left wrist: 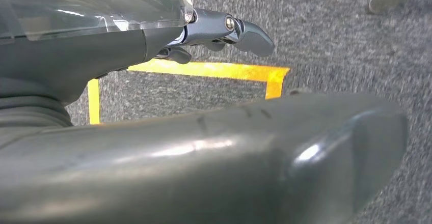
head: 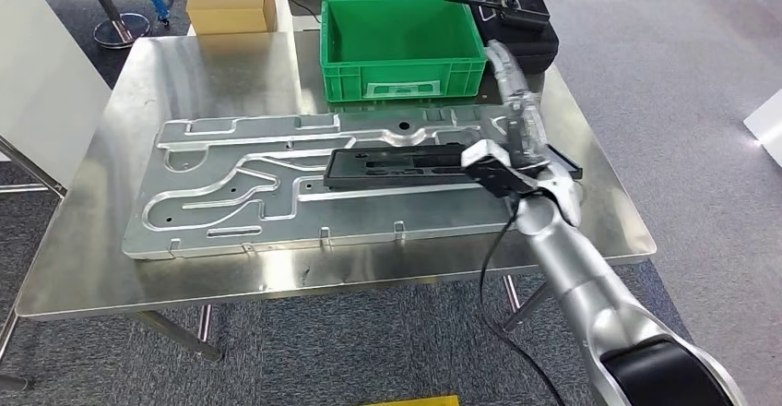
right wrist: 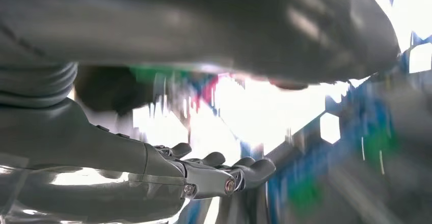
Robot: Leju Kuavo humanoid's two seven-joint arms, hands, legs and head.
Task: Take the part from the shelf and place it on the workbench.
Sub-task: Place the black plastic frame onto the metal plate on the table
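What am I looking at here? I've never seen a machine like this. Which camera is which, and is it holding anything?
This is a humanoid robot with two silver arms. The wide picture is from its head, looking down on a steel workbench. On it lie a large machined metal plate and, on that, a flat black part. Behind are a green crate and a cardboard box. The right hand reaches over the part, fingers straight, apparently gripping nothing. The other pictures come from wrist cameras; the left hand hangs empty above carpet.
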